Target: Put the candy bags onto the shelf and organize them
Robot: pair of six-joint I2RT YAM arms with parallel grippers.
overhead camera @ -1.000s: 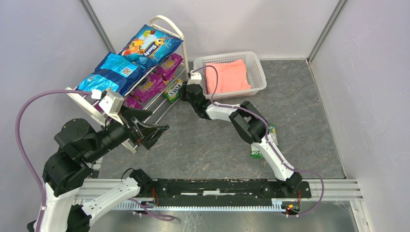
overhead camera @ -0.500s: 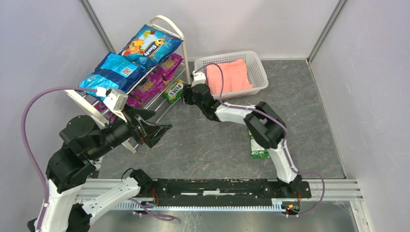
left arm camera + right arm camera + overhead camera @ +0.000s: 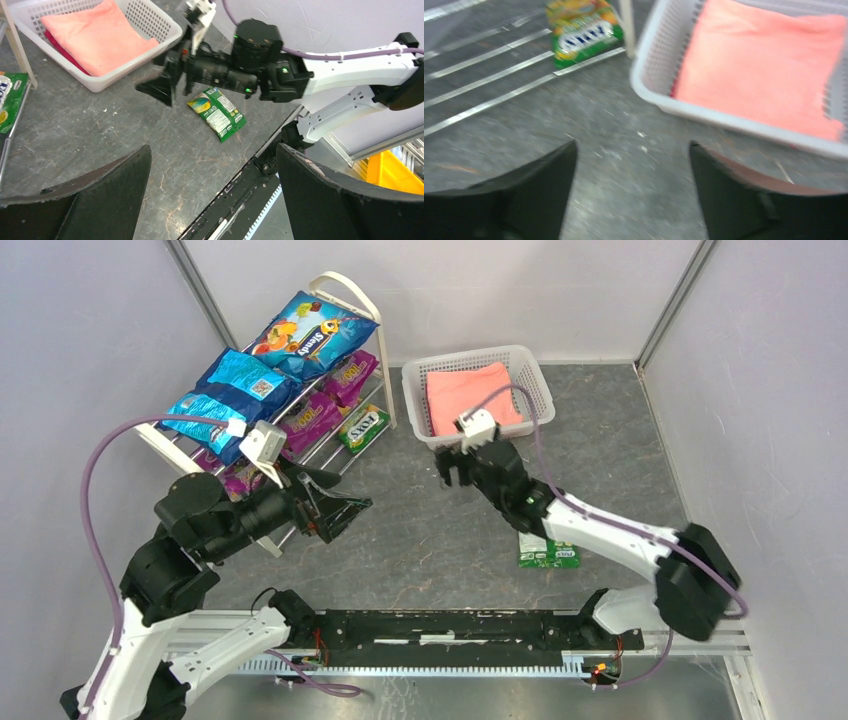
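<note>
The cream shelf [image 3: 345,287] stands at the back left. On it lie a large blue candy bag [image 3: 312,335], two smaller blue bags [image 3: 240,385], purple bags [image 3: 305,425] and a green-and-white bag [image 3: 362,427] on the lowest rods. The right wrist view shows that green bag [image 3: 583,31] on the rods. Another green bag [image 3: 548,552] lies flat on the floor, also in the left wrist view [image 3: 217,112]. My right gripper [image 3: 452,468] hovers open and empty in front of the basket, clear of the shelf. In front of the shelf, my left gripper [image 3: 350,512] is open and empty.
A white mesh basket [image 3: 533,375] with a folded pink cloth [image 3: 470,395] sits at the back, right of the shelf; its rim [image 3: 649,85] is close to my right fingers. Grey walls enclose the floor. The arms' base rail [image 3: 450,625] runs along the near edge.
My right gripper opened, let go of the green-and-white bag on the shelf's lowest rods and drew back to the right. My left gripper drifted slightly right.
</note>
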